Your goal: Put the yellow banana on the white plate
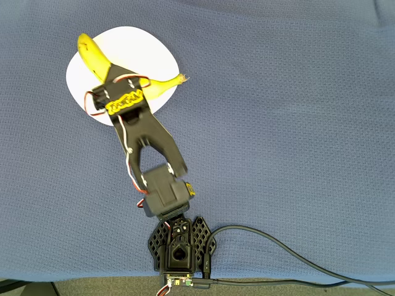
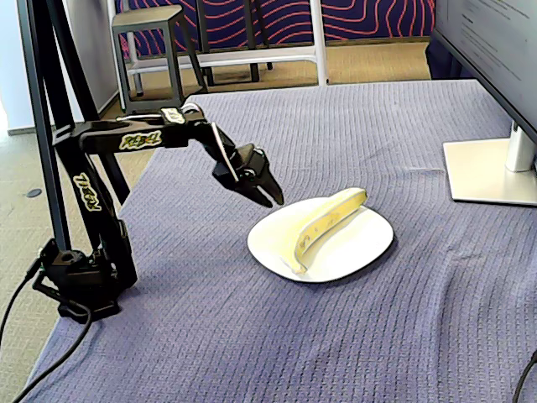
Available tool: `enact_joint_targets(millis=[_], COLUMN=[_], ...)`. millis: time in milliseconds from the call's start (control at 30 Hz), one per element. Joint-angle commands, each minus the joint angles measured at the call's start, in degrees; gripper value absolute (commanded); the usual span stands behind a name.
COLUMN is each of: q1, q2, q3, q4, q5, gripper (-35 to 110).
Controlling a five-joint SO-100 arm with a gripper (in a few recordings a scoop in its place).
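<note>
The yellow banana (image 1: 92, 52) (image 2: 327, 222) lies across the white plate (image 1: 139, 49) (image 2: 361, 243), its stem tip reaching over the plate's rim. My black gripper (image 2: 273, 200) hangs just above the plate's near-left edge in the fixed view, clear of the banana. Its fingers point down and look closed together, with nothing between them. From overhead, the gripper (image 1: 113, 71) and wrist cover the banana's middle and part of the plate.
A blue-grey cloth (image 1: 278, 123) covers the table. A monitor stand (image 2: 491, 172) sits at the right edge. The arm's base (image 1: 179, 246) stands at the table's edge, with a cable (image 1: 296, 259) running off it. A stool (image 2: 155, 42) stands beyond the table.
</note>
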Motion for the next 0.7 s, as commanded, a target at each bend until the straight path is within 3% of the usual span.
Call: enact_joint_targets(millis=[0, 300, 667], q1=[3.3, 9.3, 16.6], q2=[11.0, 23.6, 44.6], q3=[5.8, 19.1, 40.2], q4=[1.4, -0.3, 8.9], q5=[-8.1, -32.3, -43.2], gripper=[0, 0, 0])
